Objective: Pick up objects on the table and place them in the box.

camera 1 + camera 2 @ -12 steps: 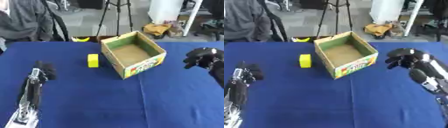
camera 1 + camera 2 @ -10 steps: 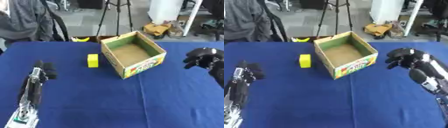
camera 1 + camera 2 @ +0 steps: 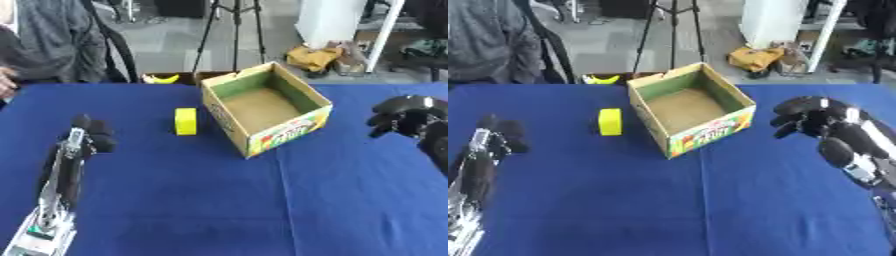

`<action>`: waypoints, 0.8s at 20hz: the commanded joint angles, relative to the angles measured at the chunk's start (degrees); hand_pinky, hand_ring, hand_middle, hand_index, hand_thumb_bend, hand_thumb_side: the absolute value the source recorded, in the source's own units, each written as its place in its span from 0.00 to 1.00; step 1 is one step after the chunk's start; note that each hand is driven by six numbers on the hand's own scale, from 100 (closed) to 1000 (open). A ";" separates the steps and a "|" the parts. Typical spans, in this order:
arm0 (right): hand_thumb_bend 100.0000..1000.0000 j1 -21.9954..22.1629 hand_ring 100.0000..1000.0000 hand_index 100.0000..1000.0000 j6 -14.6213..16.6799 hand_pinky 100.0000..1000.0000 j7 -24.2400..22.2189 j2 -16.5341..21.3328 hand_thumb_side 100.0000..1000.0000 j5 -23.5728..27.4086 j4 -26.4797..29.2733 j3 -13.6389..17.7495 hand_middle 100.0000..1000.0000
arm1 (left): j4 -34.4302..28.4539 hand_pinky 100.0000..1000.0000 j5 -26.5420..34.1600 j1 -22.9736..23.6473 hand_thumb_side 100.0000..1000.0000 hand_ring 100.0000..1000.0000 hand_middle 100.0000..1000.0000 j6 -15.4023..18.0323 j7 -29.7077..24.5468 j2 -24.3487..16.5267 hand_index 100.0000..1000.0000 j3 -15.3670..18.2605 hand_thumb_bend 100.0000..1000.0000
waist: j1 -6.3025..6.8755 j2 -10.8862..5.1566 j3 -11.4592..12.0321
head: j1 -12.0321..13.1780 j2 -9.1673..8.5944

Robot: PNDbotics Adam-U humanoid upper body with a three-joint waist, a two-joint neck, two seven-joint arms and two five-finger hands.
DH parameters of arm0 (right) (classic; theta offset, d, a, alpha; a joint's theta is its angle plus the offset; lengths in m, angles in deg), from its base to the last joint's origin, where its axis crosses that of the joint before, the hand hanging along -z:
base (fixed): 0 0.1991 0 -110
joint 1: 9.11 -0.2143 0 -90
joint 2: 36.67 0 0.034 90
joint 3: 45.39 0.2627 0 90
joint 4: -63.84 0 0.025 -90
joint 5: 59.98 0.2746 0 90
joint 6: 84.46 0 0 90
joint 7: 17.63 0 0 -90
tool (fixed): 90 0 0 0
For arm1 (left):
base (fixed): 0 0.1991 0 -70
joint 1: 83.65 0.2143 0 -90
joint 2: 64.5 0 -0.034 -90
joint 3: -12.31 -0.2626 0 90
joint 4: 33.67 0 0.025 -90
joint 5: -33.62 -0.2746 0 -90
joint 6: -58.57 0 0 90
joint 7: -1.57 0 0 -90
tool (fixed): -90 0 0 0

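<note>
The yellow block sits beside the open box near the tabletop's far edge — neither hand holds anything: left hand and right hand both hover with fingers curled.

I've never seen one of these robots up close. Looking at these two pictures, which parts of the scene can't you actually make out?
- Box: the smaller print on its front is too blurred to read in either view, and its near wall hides the near strip of its floor.
- Yellow block: only a plain yellow shape; any markings are too small.
- Right hand: its curled fingers hide the palm; the left eye view cuts the arm off.
- Left hand: dark and blurred, the fingers' pose is unclear.
</note>
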 commanded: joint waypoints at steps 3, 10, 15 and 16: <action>0.52 -0.75 0.70 0.73 -0.03 0.62 -0.13 0.65 0.56 -0.25 1.23 0.13 0.70 | 3.15 0.59 -5.82 -4.43 1.00 0.53 0.53 -2.41 -2.35 -4.31 0.71 -0.22 0.12 | -0.17 -0.47 -0.35 | 0.36 -0.75; 0.52 -0.91 0.70 0.73 0.00 0.62 -0.43 0.50 0.56 -0.17 1.31 -0.19 0.70 | 13.11 0.60 -18.94 -14.26 0.95 0.55 0.55 -6.10 -10.25 -9.30 0.74 -1.58 0.13 | -0.36 -0.35 -1.01 | 0.89 -0.91; 0.52 -0.93 0.70 0.73 -0.08 0.61 -0.84 0.30 0.56 -0.13 1.30 -0.56 0.70 | 22.21 0.61 -31.91 -22.00 0.87 0.56 0.56 -5.98 -14.51 -8.50 0.75 -1.06 0.17 | -0.47 -0.48 -1.81 | 1.17 -0.85; 0.52 -0.92 0.70 0.73 -0.07 0.61 -0.90 0.31 0.56 -0.12 1.30 -0.61 0.70 | 24.00 0.61 -34.52 -23.33 0.86 0.56 0.57 -5.63 -15.25 -8.09 0.75 -0.93 0.18 | -0.48 -0.49 -2.00 | 1.29 -0.86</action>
